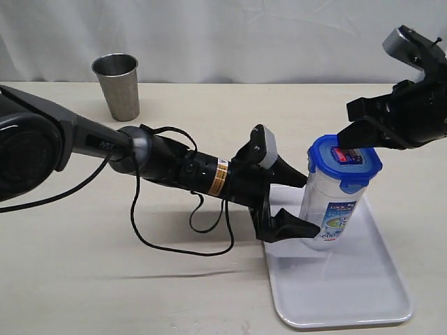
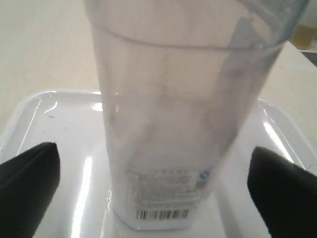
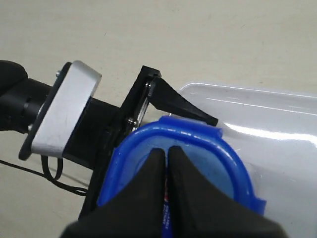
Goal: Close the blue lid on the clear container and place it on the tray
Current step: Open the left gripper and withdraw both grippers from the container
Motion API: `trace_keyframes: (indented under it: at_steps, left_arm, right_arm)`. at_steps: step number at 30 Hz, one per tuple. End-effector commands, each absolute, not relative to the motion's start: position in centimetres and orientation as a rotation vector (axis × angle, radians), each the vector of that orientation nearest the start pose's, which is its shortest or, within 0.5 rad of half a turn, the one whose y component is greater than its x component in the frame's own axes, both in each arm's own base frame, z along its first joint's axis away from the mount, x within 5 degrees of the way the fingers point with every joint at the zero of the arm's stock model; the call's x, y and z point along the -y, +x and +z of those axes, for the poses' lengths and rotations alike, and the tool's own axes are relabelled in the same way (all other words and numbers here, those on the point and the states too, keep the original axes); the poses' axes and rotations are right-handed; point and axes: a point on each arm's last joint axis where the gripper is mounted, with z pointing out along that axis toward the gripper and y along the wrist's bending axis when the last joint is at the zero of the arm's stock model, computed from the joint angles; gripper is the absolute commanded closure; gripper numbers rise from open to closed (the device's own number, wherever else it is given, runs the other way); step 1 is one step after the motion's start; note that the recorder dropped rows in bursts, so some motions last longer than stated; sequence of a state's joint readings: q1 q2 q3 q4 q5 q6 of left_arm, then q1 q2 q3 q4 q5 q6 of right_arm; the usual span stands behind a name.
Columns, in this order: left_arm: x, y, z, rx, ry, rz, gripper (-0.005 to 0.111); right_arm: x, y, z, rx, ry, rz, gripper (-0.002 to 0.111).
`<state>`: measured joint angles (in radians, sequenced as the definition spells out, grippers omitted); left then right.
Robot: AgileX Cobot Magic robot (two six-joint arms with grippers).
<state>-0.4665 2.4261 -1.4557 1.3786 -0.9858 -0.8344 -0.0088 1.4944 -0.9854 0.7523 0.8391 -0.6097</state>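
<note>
Wide beige worktop (image 1: 209,112), and all the action is at its right end, where the white tray (image 1: 363,293) lies flat, a broad and easy landing spot. The clear container (image 1: 328,209) stands on the tray's far-left part, upright or close to it, its barcode label low on the wall. The left gripper (image 1: 304,204) brackets it from the side, fingers (image 2: 29,188) spread wide with a gap showing on each side, so the canister carries its own weight and they act only as a fence against tipping. Over to the right gripper (image 3: 166,171): fingers (image 3: 148,183) pinched together with nothing between them, tips down on the blue lid (image 1: 323,162), which sits on the container's mouth. That reads as a downward push to seat it. Whether the side flaps are snapped, I cannot tell. The steel cup (image 1: 117,85) stands well apart at the back-left, out of play
</note>
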Motion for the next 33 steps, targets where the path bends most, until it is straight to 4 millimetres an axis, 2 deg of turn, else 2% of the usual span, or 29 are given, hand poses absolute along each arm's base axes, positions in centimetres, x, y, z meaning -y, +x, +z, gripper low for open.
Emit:
trace_keyframes:
  at_steps: [1,7,9,12,15,18,20,23,27,29,33]
  left_arm:
    - [25.4,38.3,7.4,-1.607,1.255,-1.144,0.011]
    - [24.1,38.9,7.2,-1.678,1.243,-1.149,0.012]
    - [23.9,38.9,7.5,-1.696,1.293,-1.092,0.019]
    - [23.7,39.0,8.9,-1.735,1.353,-1.008,0.045]
    - [23.4,38.8,11.5,-1.744,1.404,-0.981,0.075]
    - [22.8,38.7,14.5,-1.752,1.384,-0.965,0.098]
    - [22.2,38.8,16.4,-1.76,1.333,-0.989,0.107]
    - [20.8,38.7,19.5,-1.695,1.32,-1.015,0.107]
    - [18.8,38.7,23.7,-1.742,1.175,-1.029,0.107]
    - [17.8,38.9,25.3,-1.764,1.1,-0.979,0.107]
    - [15.7,38.9,28.1,-1.795,0.946,-0.763,0.107]
  right_arm:
    - [-4.0,28.7,23.6,-2.677,-0.299,0.62,0.104]
    - [-4.0,28.7,23.6,-2.677,-0.299,0.62,0.104]
    - [-4.0,28.7,23.6,-2.677,-0.299,0.62,0.104]
    - [-4.0,28.7,23.6,-2.677,-0.299,0.62,0.104]
    - [-4.0,28.7,23.6,-2.677,-0.299,0.62,0.104]
    - [-4.0,28.7,23.6,-2.677,-0.299,0.62,0.104]
    - [-3.9,28.7,23.6,-2.674,-0.298,0.616,0.104]
    - [-3.9,28.7,23.6,-2.673,-0.303,0.615,0.104]
    - [-4.0,28.8,23.7,-2.664,-0.304,0.627,0.104]
    - [-4.2,28.8,24.0,-2.634,-0.322,0.644,0.104]
    - [-4.4,28.5,25.3,-2.559,-0.354,0.658,0.104]
